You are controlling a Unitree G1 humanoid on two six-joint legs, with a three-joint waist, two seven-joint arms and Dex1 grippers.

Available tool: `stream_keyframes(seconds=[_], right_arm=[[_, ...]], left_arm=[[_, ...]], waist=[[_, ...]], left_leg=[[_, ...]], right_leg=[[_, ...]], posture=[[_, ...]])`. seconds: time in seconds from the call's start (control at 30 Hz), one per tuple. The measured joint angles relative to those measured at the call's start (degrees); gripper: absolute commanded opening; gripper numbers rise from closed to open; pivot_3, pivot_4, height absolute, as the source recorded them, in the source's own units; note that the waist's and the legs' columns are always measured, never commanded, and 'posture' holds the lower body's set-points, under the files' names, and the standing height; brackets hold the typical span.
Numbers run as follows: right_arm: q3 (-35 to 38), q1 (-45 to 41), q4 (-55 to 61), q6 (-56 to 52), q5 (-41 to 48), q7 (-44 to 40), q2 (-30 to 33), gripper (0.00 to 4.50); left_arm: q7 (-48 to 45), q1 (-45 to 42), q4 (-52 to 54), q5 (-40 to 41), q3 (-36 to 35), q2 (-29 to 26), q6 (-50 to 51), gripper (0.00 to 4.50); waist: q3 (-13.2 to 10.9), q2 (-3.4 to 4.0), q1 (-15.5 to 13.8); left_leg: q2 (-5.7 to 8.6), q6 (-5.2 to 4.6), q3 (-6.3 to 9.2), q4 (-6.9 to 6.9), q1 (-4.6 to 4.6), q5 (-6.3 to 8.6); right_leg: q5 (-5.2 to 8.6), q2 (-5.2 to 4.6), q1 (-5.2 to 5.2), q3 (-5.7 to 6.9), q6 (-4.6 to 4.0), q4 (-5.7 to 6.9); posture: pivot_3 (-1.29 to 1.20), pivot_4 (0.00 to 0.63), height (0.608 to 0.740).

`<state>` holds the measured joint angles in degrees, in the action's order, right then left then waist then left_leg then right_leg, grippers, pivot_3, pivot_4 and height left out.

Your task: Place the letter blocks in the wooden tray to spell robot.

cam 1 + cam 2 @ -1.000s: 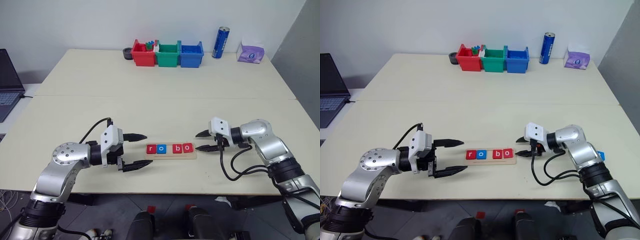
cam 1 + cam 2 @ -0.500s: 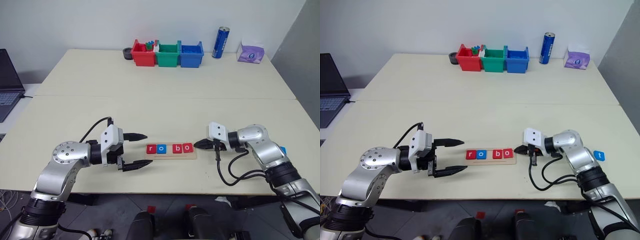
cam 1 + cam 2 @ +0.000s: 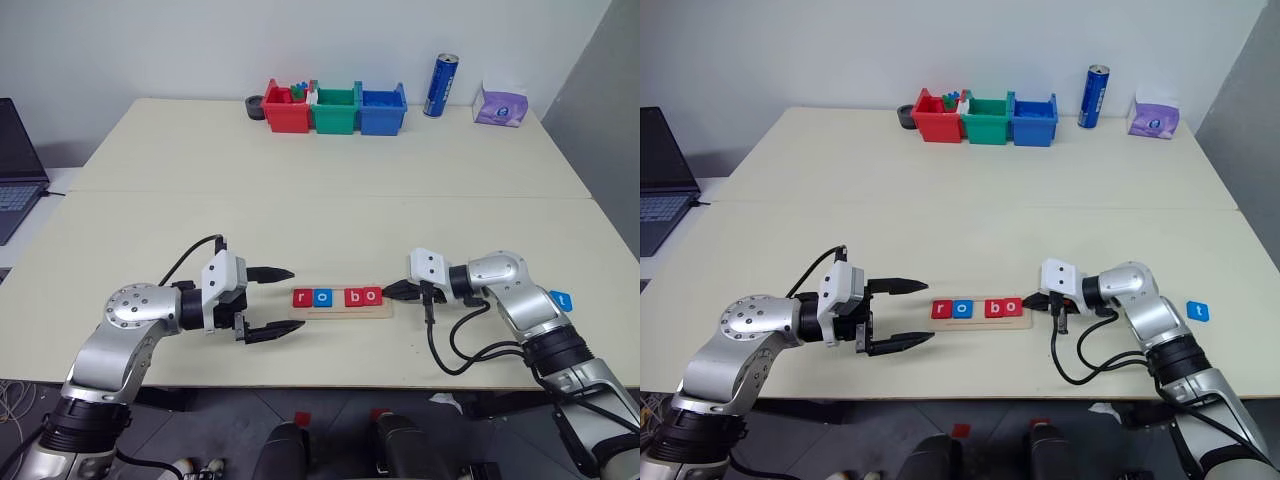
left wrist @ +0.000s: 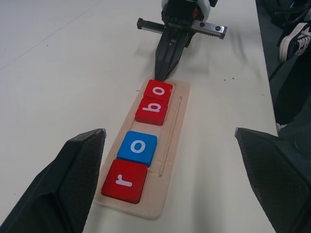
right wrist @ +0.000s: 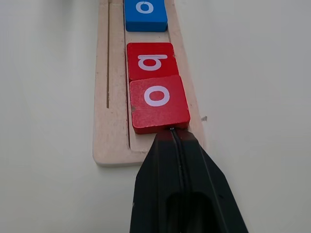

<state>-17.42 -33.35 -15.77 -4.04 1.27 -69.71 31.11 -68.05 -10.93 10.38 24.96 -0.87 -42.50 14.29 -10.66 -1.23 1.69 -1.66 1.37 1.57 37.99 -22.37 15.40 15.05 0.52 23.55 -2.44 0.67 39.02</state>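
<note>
We are seeing the right pincer (image 3: 1034, 299) with its two black fingers pressed fully together, gripping nothing, its tip resting at the right end of the wooden tray (image 3: 340, 310) and touching the edge of the last red "o" block (image 5: 158, 102). In the right wrist view the closed fingers are meeting that tile's near edge, over the bare end of the tray.

Four letter blocks are lying in the tray's groove. Going from the robot's left, we are reading a red "r" block (image 4: 125, 180), a blue "o" block (image 4: 138, 147), then a gap, then a red "b" block (image 4: 152, 110) touching the red "o" tile beside it. The tray itself is lying flat on the bench (image 3: 330, 200), near its front edge, between the two arms.

The left pincer (image 3: 277, 303) is hovering just left of the tray with its fingers spread wide and holding nothing, pointing toward the tray's "r" end.

Farther right, a blue "t" block (image 3: 1198, 311) is lying on the bench beyond the right arm, well apart from the tray.

At the far side of the bench three plastic bins (image 3: 335, 108), red, green and blue, are standing in a row, with a blue can (image 3: 441, 85) beside them.
</note>
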Motion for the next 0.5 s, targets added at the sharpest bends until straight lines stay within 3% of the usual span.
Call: stream_keyframes(seconds=[0.5], right_arm=[[-1.5, 0.0, 2.1, -1.4, 0.0, 1.0, -2.4, 0.02]], left_arm=[[0.0, 1.3, 0.2, 0.0, -0.4, -0.6, 0.1, 4.50]], waist=[[0.0, 0.00, 0.0]], left_leg=[[-0.01, 0.00, 0.01, 0.00, 0.00, 0.00]], right_leg=[[0.00, 0.00, 0.00, 0.01, 0.00, 0.00]], posture=[[0.00, 0.150, 0.740]])
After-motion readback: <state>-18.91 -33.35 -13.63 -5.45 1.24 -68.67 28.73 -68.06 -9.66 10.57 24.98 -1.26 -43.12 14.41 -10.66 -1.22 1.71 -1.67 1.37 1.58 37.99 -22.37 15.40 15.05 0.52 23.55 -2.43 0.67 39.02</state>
